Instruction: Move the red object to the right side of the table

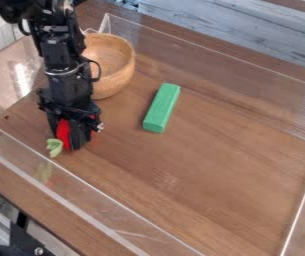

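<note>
The red object [65, 134], a small strawberry-like toy with a light green stem at its left end, lies low at the left side of the brown wood-grain table [208, 170]. My gripper [68, 137] points straight down over it, black fingers on either side of the red body, shut on it. Whether the toy rests on the tabletop or hangs just above it I cannot tell.
A wooden bowl [112, 62] stands just behind the arm at the back left. A green rectangular block [162, 106] lies near the middle. Clear acrylic walls [75, 190] rim the table, the front one close to the gripper.
</note>
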You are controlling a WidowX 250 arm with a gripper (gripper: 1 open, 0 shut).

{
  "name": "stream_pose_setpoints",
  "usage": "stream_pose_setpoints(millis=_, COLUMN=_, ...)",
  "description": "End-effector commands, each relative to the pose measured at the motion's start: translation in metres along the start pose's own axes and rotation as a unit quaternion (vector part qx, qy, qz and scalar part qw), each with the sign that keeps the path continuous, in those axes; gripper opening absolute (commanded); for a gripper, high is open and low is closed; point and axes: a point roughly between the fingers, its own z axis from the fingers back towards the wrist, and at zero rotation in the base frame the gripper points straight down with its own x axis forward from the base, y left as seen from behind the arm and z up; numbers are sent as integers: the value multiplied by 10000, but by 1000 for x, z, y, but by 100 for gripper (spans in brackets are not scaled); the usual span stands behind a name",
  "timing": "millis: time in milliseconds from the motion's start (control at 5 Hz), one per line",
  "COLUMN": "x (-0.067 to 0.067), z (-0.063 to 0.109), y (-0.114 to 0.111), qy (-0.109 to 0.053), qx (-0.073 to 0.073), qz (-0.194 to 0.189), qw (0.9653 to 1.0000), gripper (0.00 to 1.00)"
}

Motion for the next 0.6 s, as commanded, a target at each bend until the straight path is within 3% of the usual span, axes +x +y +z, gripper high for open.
stream_pose_setpoints(millis=0, x=2, z=24, y=8, qy=-167, qx=56, qz=101, qw=9998, gripper=0)
stream_pose_setpoints(millis=400, x=2, z=39, y=16, qy=-108, qx=17, qz=229, qw=9997, gripper=0)
